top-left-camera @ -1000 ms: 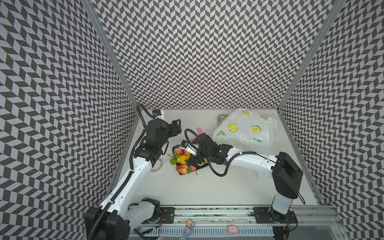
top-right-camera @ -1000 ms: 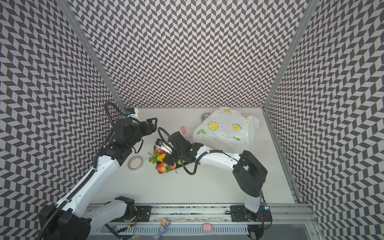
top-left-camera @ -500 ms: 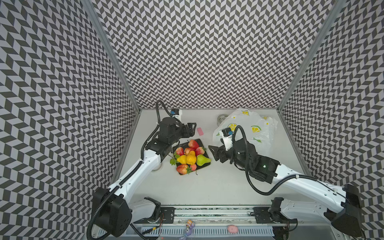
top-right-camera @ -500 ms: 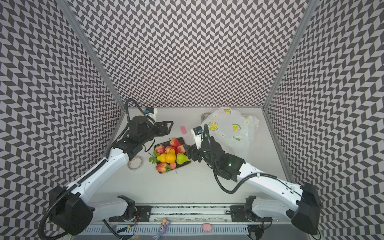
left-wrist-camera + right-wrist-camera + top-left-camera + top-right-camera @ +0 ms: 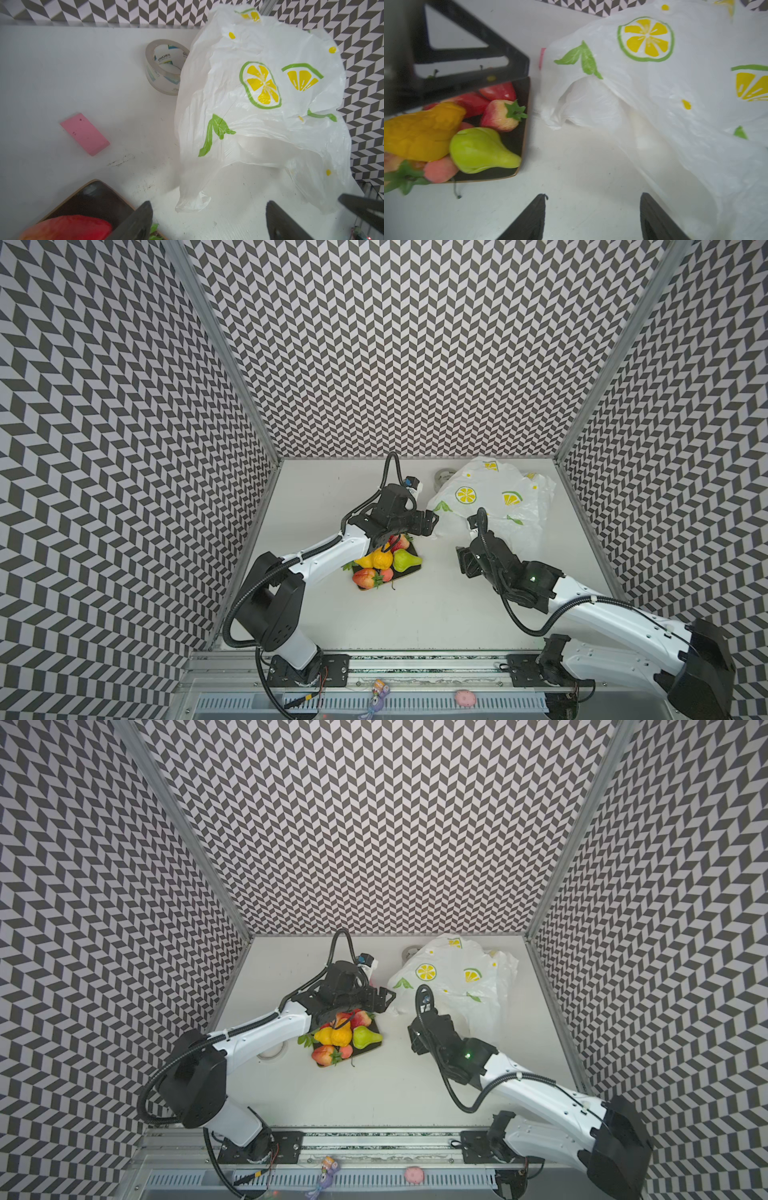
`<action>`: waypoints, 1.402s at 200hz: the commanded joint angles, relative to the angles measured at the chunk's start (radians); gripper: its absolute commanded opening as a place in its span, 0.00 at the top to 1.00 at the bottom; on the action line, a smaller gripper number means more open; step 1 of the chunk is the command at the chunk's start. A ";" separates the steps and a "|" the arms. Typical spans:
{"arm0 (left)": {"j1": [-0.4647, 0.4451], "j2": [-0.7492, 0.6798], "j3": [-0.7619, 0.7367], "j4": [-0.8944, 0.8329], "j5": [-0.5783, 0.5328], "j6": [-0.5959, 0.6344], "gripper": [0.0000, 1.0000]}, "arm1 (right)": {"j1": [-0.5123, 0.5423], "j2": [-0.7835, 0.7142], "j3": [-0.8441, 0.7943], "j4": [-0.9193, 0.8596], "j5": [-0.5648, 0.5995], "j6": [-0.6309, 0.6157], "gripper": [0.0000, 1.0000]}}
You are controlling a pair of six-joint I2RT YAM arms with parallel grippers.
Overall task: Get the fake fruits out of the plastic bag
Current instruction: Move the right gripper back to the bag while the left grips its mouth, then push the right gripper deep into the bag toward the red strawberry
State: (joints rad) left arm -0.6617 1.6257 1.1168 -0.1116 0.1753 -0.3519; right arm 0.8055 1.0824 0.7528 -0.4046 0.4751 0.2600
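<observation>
Fruits (image 5: 384,562) sat on a tray (image 5: 515,141) left of the bag (image 5: 490,506); the left claw (image 5: 208,204) and right claw (image 5: 592,195) both gaped wide, empty.

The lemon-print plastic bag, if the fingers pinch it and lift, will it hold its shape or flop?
The plastic bag would probably flop: it is thin, crinkled and sagging in folds. It is likely light: the open mouth looks empty. A push would likely crumple it rather than slide it.
</observation>
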 commanded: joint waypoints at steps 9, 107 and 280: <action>-0.013 0.073 0.024 0.029 0.045 0.019 0.13 | -0.095 0.002 0.030 0.067 -0.021 -0.247 0.30; -0.013 0.198 0.141 0.090 0.096 0.049 0.89 | -0.160 0.087 -0.007 0.174 -0.010 -0.917 0.33; -0.061 0.110 0.192 0.024 0.014 0.188 1.00 | -0.294 0.111 0.071 0.064 -0.148 -1.007 0.37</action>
State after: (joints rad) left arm -0.7132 1.7412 1.2999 -0.0746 0.2138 -0.1970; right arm 0.5129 1.2575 0.7921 -0.2848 0.4408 -0.7300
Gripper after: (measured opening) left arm 0.048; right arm 0.632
